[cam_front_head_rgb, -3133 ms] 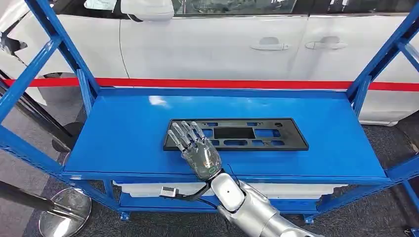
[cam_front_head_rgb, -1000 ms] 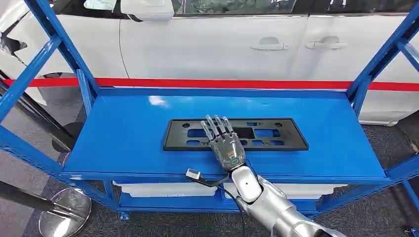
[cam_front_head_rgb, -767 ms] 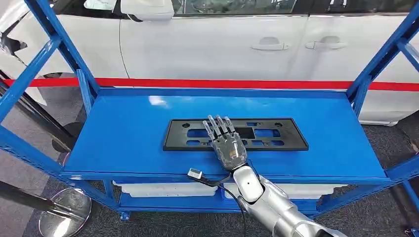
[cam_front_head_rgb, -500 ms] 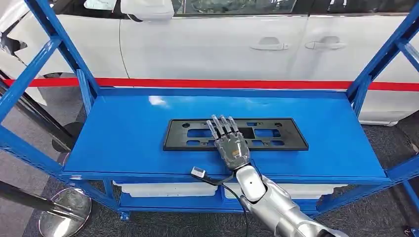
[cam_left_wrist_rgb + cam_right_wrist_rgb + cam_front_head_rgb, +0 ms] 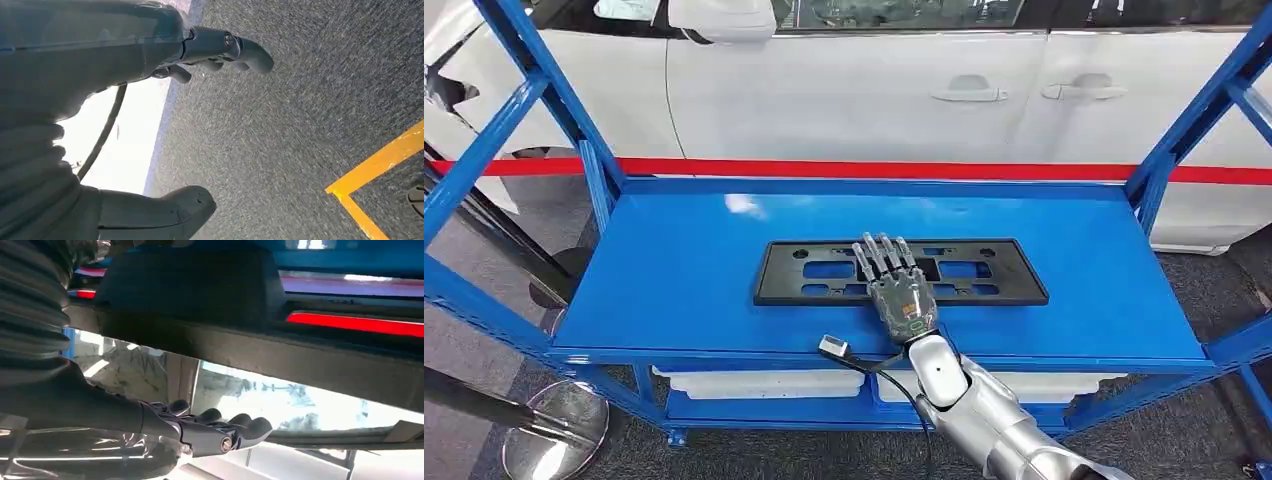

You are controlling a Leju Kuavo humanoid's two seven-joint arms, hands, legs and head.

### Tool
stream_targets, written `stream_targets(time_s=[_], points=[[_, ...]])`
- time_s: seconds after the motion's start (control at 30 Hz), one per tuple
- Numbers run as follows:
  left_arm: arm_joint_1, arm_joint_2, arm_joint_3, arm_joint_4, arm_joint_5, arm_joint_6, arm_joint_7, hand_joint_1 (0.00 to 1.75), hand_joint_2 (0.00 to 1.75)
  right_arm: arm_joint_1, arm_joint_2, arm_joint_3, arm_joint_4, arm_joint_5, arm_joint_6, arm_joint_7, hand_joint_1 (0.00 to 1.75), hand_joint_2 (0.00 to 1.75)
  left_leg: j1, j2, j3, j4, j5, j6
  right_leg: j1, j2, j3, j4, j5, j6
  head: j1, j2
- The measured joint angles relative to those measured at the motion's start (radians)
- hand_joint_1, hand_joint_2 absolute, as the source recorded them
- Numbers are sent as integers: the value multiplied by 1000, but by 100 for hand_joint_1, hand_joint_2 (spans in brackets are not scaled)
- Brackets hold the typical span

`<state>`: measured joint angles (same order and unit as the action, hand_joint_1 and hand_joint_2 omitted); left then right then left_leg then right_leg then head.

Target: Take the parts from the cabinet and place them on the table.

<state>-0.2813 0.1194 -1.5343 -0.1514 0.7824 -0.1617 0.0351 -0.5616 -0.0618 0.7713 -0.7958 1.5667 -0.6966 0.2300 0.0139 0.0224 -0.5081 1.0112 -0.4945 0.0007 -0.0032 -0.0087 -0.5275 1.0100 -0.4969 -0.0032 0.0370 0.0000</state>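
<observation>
Reach step: right hand [image 5: 901,292] is laid flat, fingers spread, nothing gripped, over black part [image 5: 984,272] at frame centre; a grasp is needed next. Left hand [image 5: 165,120] hangs open.

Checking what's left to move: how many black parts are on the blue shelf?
1: a black plate lying flat mid-shelf, under the right hand.

Shelf top [image 5: 684,270]: blue painted metal, smooth, semi-gloss w/ glare patch. Part [image 5: 984,285]: black plastic plate w/ cutouts, matt. Right hand [image 5: 898,290]: grey metal-look w/ clear glossy shell. Car door [image 5: 854,95]: white, glossy paint. Floor [image 5: 300,125]: dark grey carpet, rough; yellow line [image 5: 372,167] smooth.
</observation>
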Motion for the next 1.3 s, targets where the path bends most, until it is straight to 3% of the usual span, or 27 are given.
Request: stream_targets(time_s=[1.13, 1.17, 1.3], points=[[2, 0, 0, 0, 2, 0, -4, 0, 175, 4, -3, -22, 4, 0, -2, -1, 0, 175, 0, 0, 0, 0, 0, 0, 0, 0, 0, 0, 0, 0, 0, 0], [2, 0, 0, 0, 2, 0, -4, 0, 175, 4, -3, -22, 4, 0, -2, -1, 175, 175, 0, 0, 0, 0, 0, 0, 0, 0, 0, 0, 0, 0, 0, 0], [3, 0, 0, 0, 5, 0, -15, 0, 175, 19, -5, -35, 5, -11, -2, -25, 175, 175, 0, 0, 0, 0, 0, 0, 0, 0, 0, 0, 0, 0, 0, 0]])
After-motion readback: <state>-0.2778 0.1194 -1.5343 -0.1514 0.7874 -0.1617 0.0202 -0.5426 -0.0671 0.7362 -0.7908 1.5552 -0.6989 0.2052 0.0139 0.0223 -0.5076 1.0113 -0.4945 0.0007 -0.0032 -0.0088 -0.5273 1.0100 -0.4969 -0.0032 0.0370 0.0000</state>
